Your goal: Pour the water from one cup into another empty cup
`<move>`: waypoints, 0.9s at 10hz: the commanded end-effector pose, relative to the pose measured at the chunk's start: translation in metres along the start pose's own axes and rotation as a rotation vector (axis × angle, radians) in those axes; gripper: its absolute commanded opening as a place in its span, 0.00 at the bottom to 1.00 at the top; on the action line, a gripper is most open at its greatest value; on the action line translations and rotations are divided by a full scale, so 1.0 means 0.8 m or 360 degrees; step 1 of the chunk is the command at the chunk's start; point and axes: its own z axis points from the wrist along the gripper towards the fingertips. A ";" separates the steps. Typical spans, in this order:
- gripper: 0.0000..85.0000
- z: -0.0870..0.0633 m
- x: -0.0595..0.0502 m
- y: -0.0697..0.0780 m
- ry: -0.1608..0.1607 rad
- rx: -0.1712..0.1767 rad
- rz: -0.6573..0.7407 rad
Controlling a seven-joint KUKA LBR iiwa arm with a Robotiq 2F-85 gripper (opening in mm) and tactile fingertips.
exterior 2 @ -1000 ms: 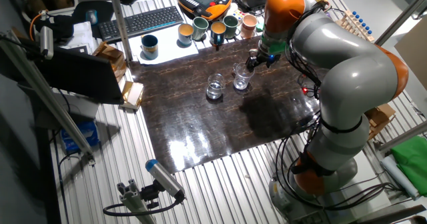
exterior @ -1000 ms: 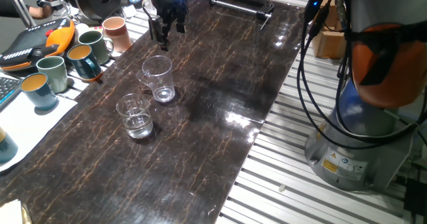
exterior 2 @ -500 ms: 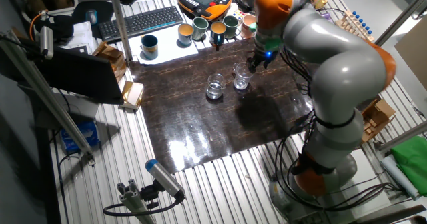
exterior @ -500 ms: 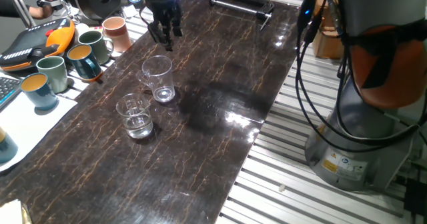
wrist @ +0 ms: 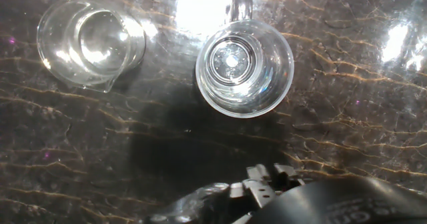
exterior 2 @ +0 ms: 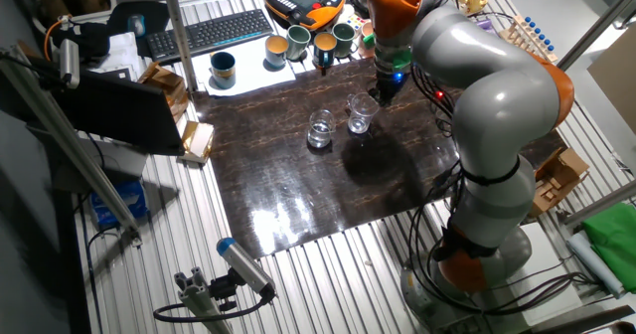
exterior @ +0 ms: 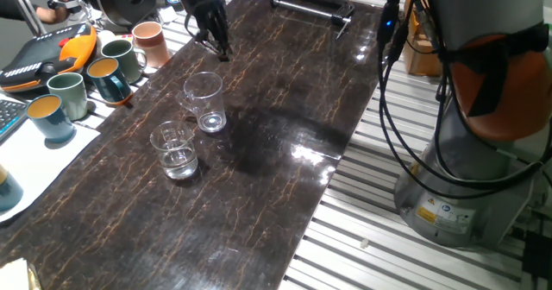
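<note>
The shorter rounded cup stands on the dark marble table and holds a little clear water. Just behind it stands the taller empty cup, a clear mug. My gripper hangs above the table behind the clear mug, apart from both cups, nearly closed and holding nothing. The other fixed view shows my gripper to the right of the tall cup and the short cup. From above in the hand view, the short cup lies upper left and the tall cup at centre. Part of my hand fills the bottom edge.
Several coloured ceramic mugs stand in a row along the table's left edge, close to my gripper. An orange controller and a keyboard lie beyond them. The robot base and cables stand at the right.
My gripper has turned about its axis. Both cups stand where they were.
</note>
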 end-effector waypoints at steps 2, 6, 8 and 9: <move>0.01 0.000 0.000 0.000 -0.0003 0.0001 0.0000; 0.01 0.000 0.000 0.000 -0.0003 0.0001 0.0017; 0.01 0.000 0.000 0.000 -0.0065 0.0017 0.0196; 0.01 0.000 0.000 0.000 -0.0007 -0.0006 0.0263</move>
